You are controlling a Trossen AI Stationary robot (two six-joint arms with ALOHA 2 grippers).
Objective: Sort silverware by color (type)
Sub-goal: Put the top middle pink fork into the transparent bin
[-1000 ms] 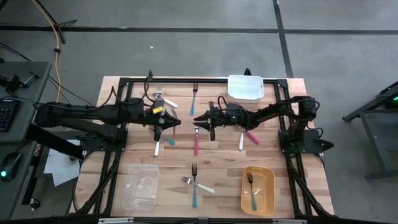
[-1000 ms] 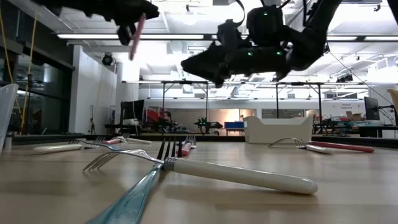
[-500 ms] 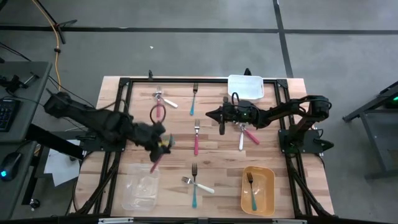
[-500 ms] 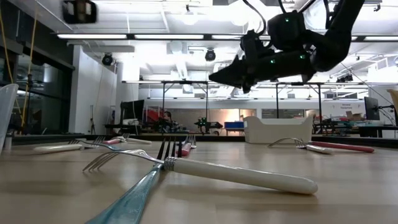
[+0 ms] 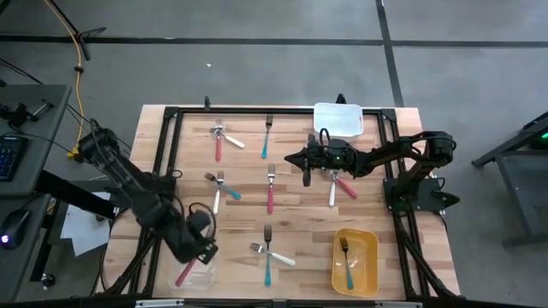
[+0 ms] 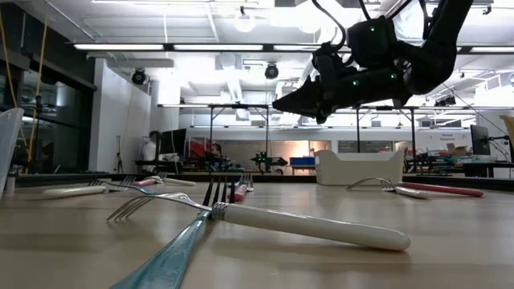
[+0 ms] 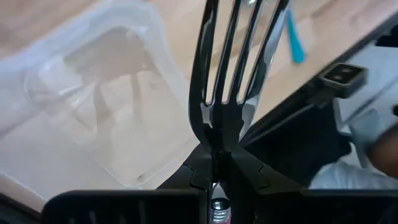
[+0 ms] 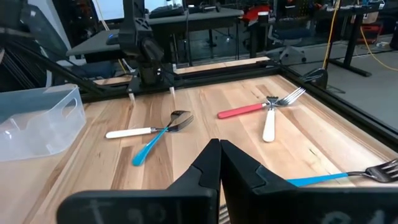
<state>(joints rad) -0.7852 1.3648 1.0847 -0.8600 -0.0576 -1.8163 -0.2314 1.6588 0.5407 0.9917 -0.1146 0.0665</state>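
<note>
Silverware (image 5: 270,188) lies scattered on the wooden table (image 5: 300,218).

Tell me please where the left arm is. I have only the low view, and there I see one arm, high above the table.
Observer: That arm is the right one. The left gripper is out of your view, over the clear container on the left side of the table.
Operator: Does it hold something?
Observer: Yes. It is shut on a fork with a pink handle, and the tines point forward past the fingers, above the container.
Operator: And the right gripper, is it empty?
Observer: Yes. The right gripper is shut with nothing between its fingers. It hangs over the middle of the table.
</note>
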